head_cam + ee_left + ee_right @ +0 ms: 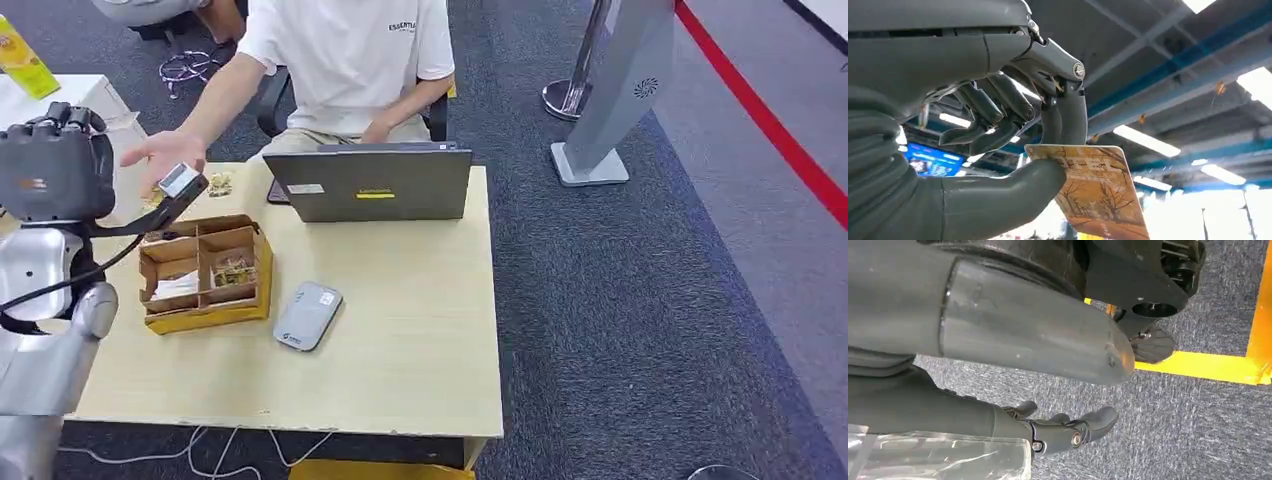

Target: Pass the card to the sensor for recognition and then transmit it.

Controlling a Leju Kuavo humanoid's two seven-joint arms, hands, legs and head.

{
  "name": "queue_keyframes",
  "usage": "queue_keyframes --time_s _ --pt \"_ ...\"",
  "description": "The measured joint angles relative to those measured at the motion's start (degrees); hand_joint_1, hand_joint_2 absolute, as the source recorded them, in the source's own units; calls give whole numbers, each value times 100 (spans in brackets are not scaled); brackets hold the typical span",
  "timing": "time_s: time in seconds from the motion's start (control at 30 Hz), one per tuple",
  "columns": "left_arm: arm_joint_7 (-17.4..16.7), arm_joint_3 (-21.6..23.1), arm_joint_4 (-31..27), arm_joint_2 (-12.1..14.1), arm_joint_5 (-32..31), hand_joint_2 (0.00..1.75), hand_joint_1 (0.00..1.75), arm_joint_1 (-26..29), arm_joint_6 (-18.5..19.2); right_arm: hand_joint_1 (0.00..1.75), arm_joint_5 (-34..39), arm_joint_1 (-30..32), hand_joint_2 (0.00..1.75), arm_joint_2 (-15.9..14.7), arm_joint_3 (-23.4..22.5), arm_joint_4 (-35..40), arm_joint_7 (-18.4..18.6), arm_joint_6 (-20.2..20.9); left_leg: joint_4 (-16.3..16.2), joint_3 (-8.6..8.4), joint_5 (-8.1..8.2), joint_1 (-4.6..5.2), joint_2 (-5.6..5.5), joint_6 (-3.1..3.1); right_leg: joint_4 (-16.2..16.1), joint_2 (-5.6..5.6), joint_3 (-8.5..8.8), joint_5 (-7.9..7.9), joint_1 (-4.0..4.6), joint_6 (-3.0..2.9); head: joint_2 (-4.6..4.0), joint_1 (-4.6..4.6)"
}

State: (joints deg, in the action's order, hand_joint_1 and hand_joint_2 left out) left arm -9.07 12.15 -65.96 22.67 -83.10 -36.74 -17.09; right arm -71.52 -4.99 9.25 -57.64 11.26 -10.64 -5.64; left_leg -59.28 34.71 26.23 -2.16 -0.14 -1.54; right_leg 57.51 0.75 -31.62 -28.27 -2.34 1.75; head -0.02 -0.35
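In the left wrist view my left hand (pixel 998 150) pinches an orange card (pixel 1098 192) with a tree picture between thumb and fingers. From the head view that left hand (pixel 55 165) is raised at the table's far left, above the cardboard box. A person's open hand (pixel 160 150) reaches toward it, close beside it. The grey card sensor (pixel 307 315) lies flat on the table (pixel 400 360), to the right of the box and apart from my hand. My right hand (pixel 1068 432) hangs over the carpet with its fingers loosely apart and nothing in them.
A cardboard box (pixel 205 272) with compartments holds small items at the table's left. A grey laptop (pixel 370 182) stands at the far edge in front of the seated person (pixel 345 60). A grey kiosk stand (pixel 615 100) and yellow floor tape (pixel 1208 367) are off the table.
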Motion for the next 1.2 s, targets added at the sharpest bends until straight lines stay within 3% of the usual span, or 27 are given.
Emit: queue_keyframes --time_s 0.13,0.17,0.5,0.87,1.0,1.03,1.1,1.2 --pt "20 -11 504 -63 30 175 175 -128 -157 0 4 -2 0 4 9 0 39 -74 0 0 1 1 1 0 -1 0 -3 0 -1 0 0 0" --pt "22 -11 563 -81 33 175 0 -133 -168 0 7 -1 0 4 11 0 39 -76 0 1 1 0 1 -1 0 0 -3 0 -1 0 0 -2" --pt "90 -37 854 -190 212 175 0 -136 -208 0 11 -1 0 4 9 0 26 -57 1 4 1 0 1 -1 0 0 -3 0 0 0 0 0" --pt "175 -116 768 -219 363 175 0 -8 -243 0 44 0 0 4 9 0 33 -76 1 4 1 0 2 -1 0 0 -3 0 0 0 0 -2" --pt "377 -233 -186 -142 731 175 0 770 -359 0 146 2 0 4 -11 0 74 -83 5 6 8 4 19 -4 1 20 -2 -1 -2 0 0 11" --pt "715 -440 -1126 19 941 175 0 1672 -930 0 210 13 0 4 -52 0 85 -94 7 -7 28 7 61 -7 2 67 -6 -5 -4 -2 0 9" --pt "1129 -740 -2008 112 1337 175 0 2683 -1428 0 269 41 0 7 -101 0 92 -125 9 -24 55 10 98 -11 1 100 -3 -19 -7 1 0 7" --pt "2168 -1532 -3481 81 2567 175 0 4413 -1790 0 365 97 0 7 -182 -2 103 -157 5 -44 90 9 138 0 -2 137 -4 -48 -7 4 0 -4"
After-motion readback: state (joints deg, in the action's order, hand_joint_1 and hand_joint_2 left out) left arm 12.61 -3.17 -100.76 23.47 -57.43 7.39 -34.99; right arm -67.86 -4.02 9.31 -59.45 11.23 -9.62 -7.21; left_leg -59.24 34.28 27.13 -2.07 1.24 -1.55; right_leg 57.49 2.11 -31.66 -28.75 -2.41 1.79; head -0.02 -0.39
